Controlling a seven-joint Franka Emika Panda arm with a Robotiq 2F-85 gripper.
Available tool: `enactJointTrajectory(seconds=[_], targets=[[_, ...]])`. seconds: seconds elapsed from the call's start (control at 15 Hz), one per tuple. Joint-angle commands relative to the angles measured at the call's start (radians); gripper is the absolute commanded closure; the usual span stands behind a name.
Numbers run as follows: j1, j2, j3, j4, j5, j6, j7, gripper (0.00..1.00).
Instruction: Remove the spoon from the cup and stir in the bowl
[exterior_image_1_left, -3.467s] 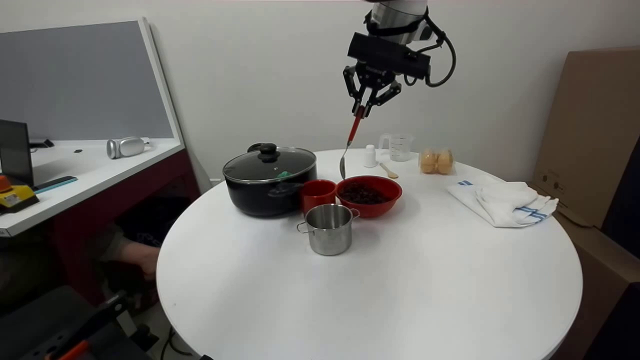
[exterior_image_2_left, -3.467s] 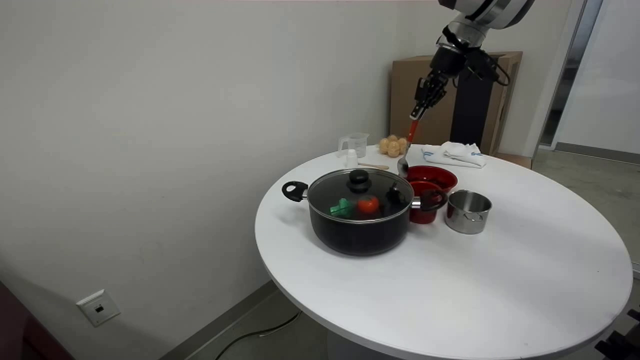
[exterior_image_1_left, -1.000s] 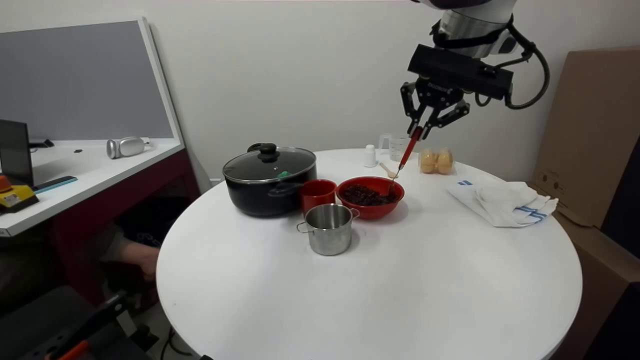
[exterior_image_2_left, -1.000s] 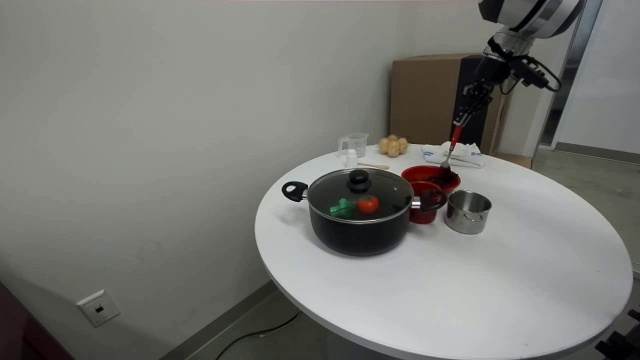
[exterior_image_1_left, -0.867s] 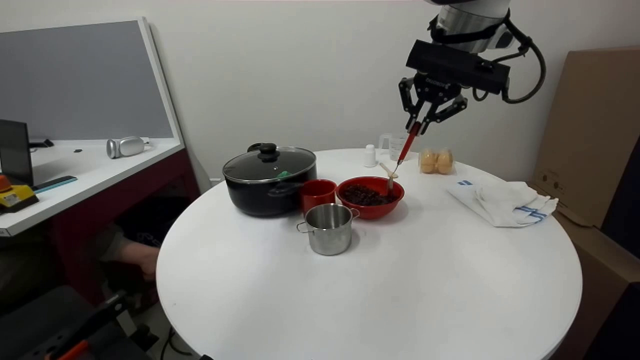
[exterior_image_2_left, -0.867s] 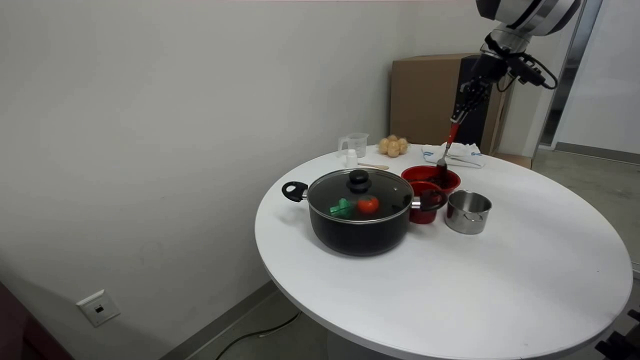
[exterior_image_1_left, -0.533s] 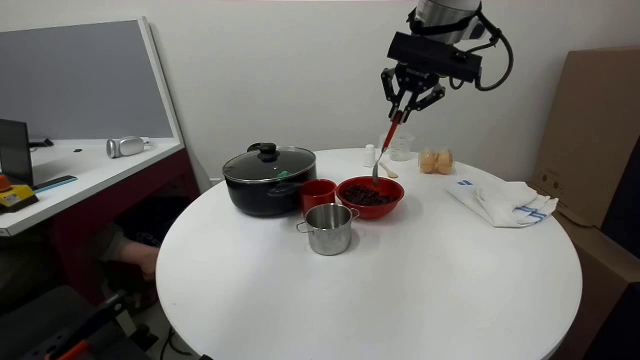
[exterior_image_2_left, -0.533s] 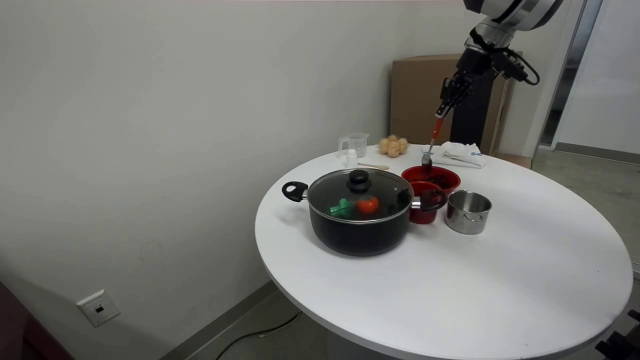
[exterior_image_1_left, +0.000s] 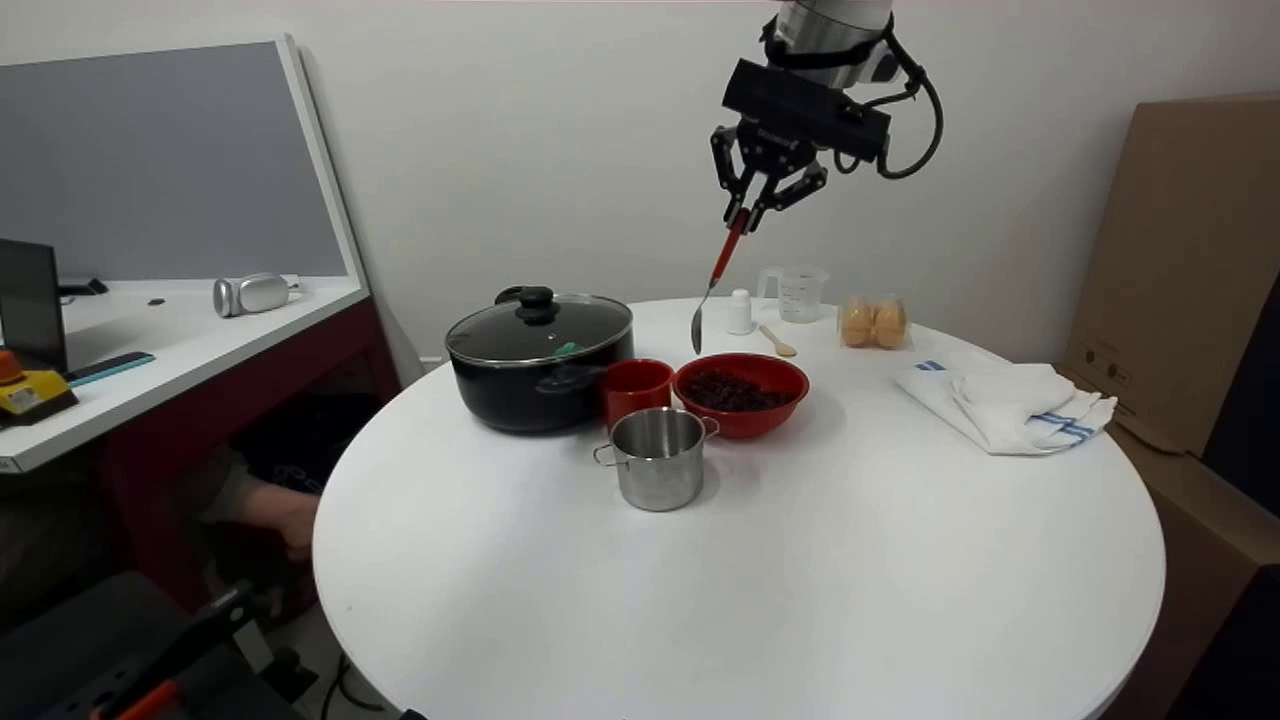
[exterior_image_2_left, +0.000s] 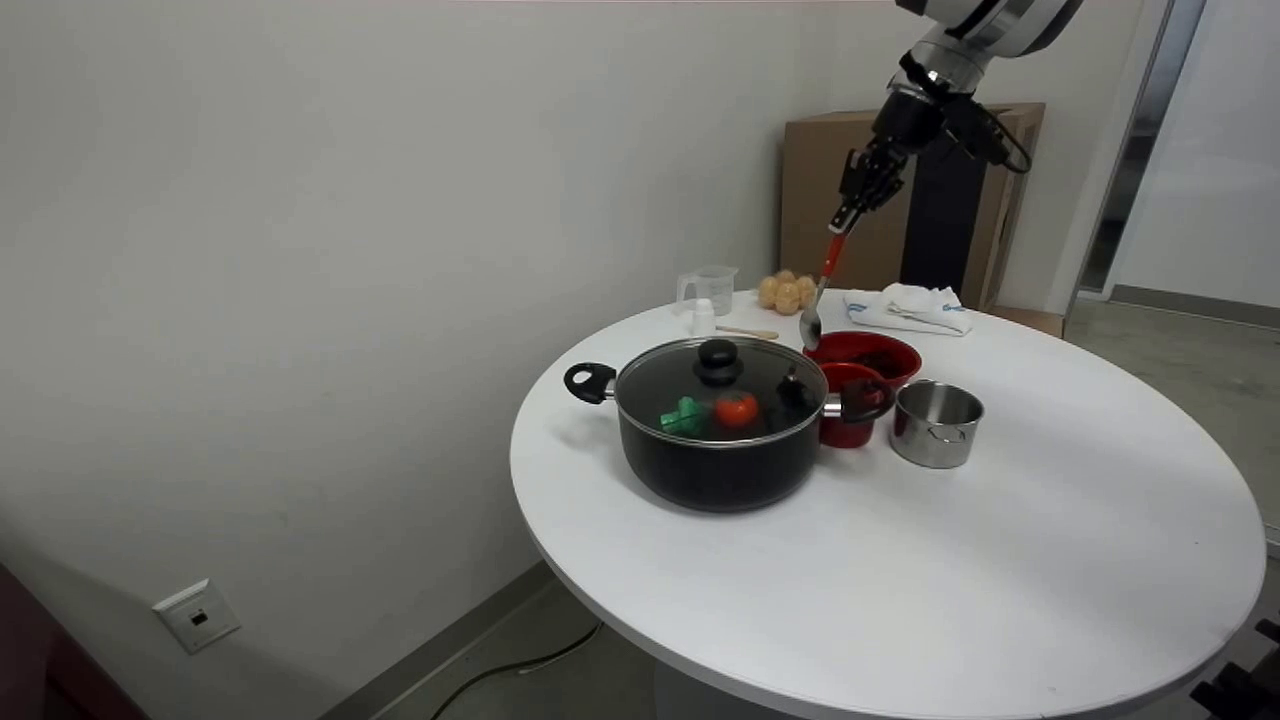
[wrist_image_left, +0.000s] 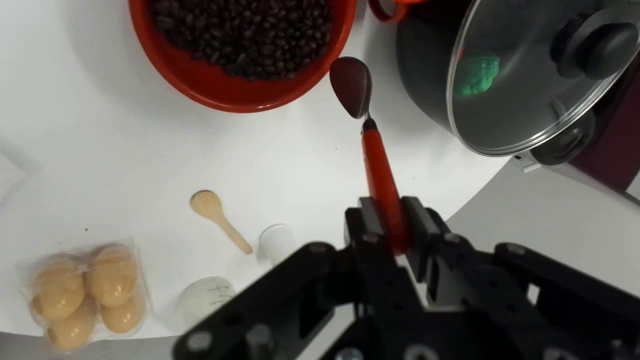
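Since a second ago, spoon (exterior_image_1_left: 724, 258) has risen out of the bowl (exterior_image_1_left: 755, 426) and shifted left in an exterior view; tip now hangs upper middle of frame, by the bowl's upper-left rim, contact unclear. Fingers (wrist_image_left: 419, 220) pinch the red handle. Spoon out of red cup (exterior_image_1_left: 632, 396): done. Stirring: dark beans (wrist_image_left: 245, 37) apparently worked already; whether strokes are left, can't tell. Tight on frame left: red cup just beside bowl, black pot (exterior_image_1_left: 525, 395) beyond, steel pot (exterior_image_1_left: 660, 480) lower left. Most room: lower middle and right of the desk (exterior_image_1_left: 850, 590). Wrist view: desk edge curves past, right of the fingers.
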Motion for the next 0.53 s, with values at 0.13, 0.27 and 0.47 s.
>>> enactJointTrajectory(seconds=[0.13, 0.27, 0.47], targets=[[-0.021, -0.016, -0.006, -0.002, 0.071, -0.113, -0.012, 0.96], [-0.025, -0.015, -0.018, 0.0, 0.075, -0.126, -0.011, 0.96], [-0.032, -0.013, -0.029, 0.001, 0.076, -0.126, -0.009, 0.96]])
